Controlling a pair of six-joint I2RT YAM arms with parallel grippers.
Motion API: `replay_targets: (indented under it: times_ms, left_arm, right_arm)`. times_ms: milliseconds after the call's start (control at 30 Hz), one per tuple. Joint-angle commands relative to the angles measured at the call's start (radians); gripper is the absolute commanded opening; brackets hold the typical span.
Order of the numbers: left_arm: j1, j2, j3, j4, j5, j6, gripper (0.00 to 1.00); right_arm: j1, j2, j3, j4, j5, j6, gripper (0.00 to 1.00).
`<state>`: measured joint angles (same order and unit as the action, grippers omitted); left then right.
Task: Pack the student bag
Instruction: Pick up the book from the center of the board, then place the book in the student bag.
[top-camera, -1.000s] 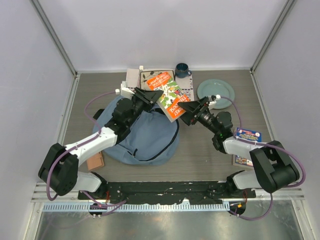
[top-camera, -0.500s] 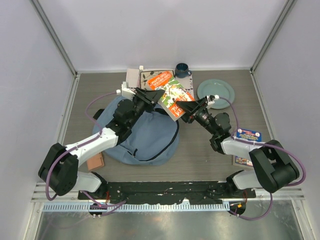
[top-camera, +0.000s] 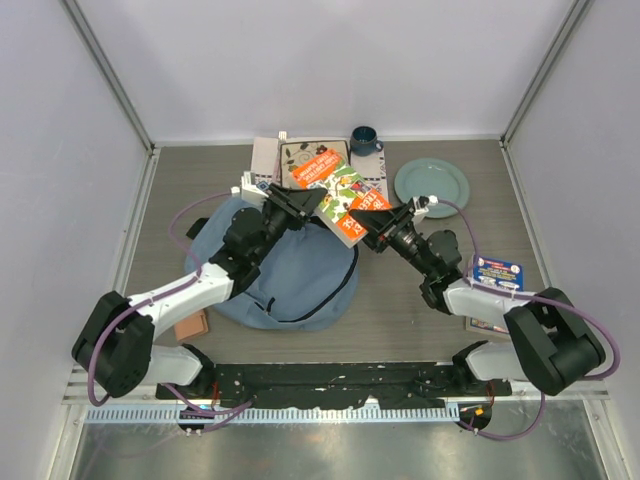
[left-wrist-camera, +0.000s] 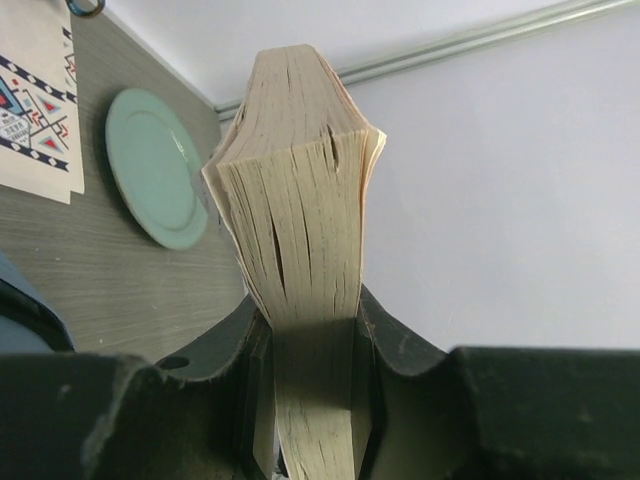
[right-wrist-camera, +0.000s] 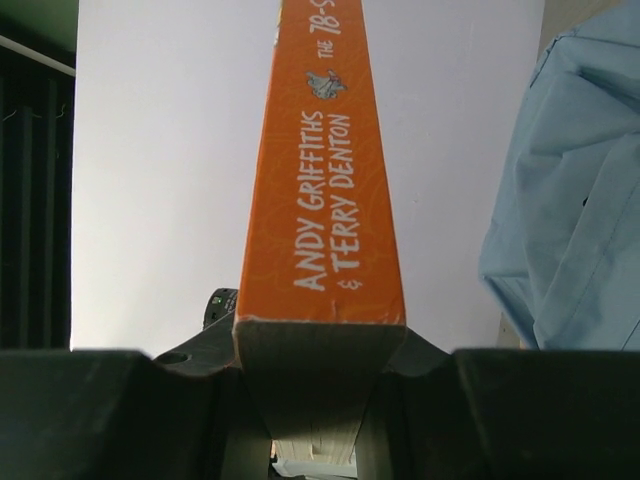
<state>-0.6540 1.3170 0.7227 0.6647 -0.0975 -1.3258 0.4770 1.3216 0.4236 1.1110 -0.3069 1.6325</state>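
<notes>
An orange paperback book (top-camera: 338, 190) hangs in the air between both grippers, above the far edge of the light-blue student bag (top-camera: 290, 275). My left gripper (top-camera: 303, 203) is shut on the book's page edge (left-wrist-camera: 300, 230) from the left. My right gripper (top-camera: 372, 222) is shut on the book's lower end, at the spine (right-wrist-camera: 325, 180), from the right. The bag lies slumped on the table between the arms, with a dark zipper line curving along its near side. It also shows at the right edge of the right wrist view (right-wrist-camera: 580, 200).
A green plate (top-camera: 431, 183) sits at the back right, also in the left wrist view (left-wrist-camera: 155, 170). A dark blue mug (top-camera: 364, 139) and a white patterned mat (top-camera: 285, 152) lie at the back. A blue box (top-camera: 497, 271) lies on the right. A brown item (top-camera: 190, 323) lies left of the bag.
The left gripper kept hold of the book. The right gripper has closed on the book and the book has shifted slightly left and toward the back.
</notes>
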Motion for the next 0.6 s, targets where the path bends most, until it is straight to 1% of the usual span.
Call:
replay_targets:
  times_ms: [0, 33, 67, 100, 133, 167, 200, 233, 267, 300, 333, 367, 400, 467, 500, 567]
  left_arm:
    - [-0.007, -0.018, 0.009, -0.023, 0.205, 0.102, 0.18]
    - [-0.007, -0.018, 0.020, -0.065, 0.228, 0.144, 0.30]
    - [-0.007, -0.021, 0.027, -0.112, 0.248, 0.169, 0.36]
    - [-0.007, -0.022, 0.049, -0.210, 0.284, 0.203, 0.41]
    - [-0.007, -0.036, 0.058, -0.261, 0.291, 0.271, 0.53]
    - [-0.009, -0.045, 0.066, -0.310, 0.300, 0.318, 0.67]
    - [-0.010, -0.054, 0.084, -0.408, 0.294, 0.357, 0.77]
    - [-0.012, -0.070, 0.098, -0.474, 0.283, 0.397, 0.83]
    - [-0.013, -0.076, 0.116, -0.537, 0.265, 0.490, 0.87]
    - [-0.015, -0.078, 0.145, -0.633, 0.243, 0.535, 0.90]
    - [-0.021, -0.075, 0.165, -0.692, 0.226, 0.589, 0.95]
    - [-0.025, -0.067, 0.187, -0.747, 0.207, 0.668, 0.96]
    - [-0.033, -0.061, 0.226, -0.828, 0.193, 0.715, 0.97]
    - [-0.065, -0.021, 0.267, -0.895, 0.170, 0.796, 0.98]
    - [-0.079, -0.004, 0.303, -0.939, 0.167, 0.818, 0.98]
    - [-0.125, 0.049, 0.339, -0.971, 0.180, 0.855, 0.98]
  right_arm:
    - [-0.018, -0.113, 0.007, -0.027, 0.107, -0.091, 0.01]
    - [-0.020, -0.146, 0.004, -0.087, 0.115, -0.152, 0.01]
    - [-0.020, -0.180, 0.001, -0.149, 0.129, -0.180, 0.01]
    - [-0.020, -0.258, 0.000, -0.290, 0.162, -0.213, 0.01]
    - [-0.026, -0.298, 0.015, -0.388, 0.185, -0.247, 0.01]
    - [-0.031, -0.338, 0.029, -0.492, 0.212, -0.325, 0.01]
    - [-0.031, -0.426, 0.044, -0.698, 0.298, -0.360, 0.01]
    - [-0.037, -0.464, 0.076, -0.802, 0.363, -0.388, 0.01]
    - [-0.038, -0.507, 0.090, -0.895, 0.414, -0.431, 0.01]
    - [-0.044, -0.542, 0.101, -1.022, 0.504, -0.453, 0.01]
    - [-0.057, -0.606, 0.115, -1.071, 0.537, -0.473, 0.01]
    - [-0.063, -0.633, 0.122, -1.111, 0.573, -0.494, 0.01]
    - [-0.072, -0.654, 0.132, -1.210, 0.598, -0.508, 0.01]
    - [-0.089, -0.697, 0.162, -1.269, 0.649, -0.533, 0.01]
    - [-0.092, -0.703, 0.171, -1.321, 0.661, -0.558, 0.01]
    - [-0.095, -0.710, 0.204, -1.364, 0.686, -0.574, 0.01]
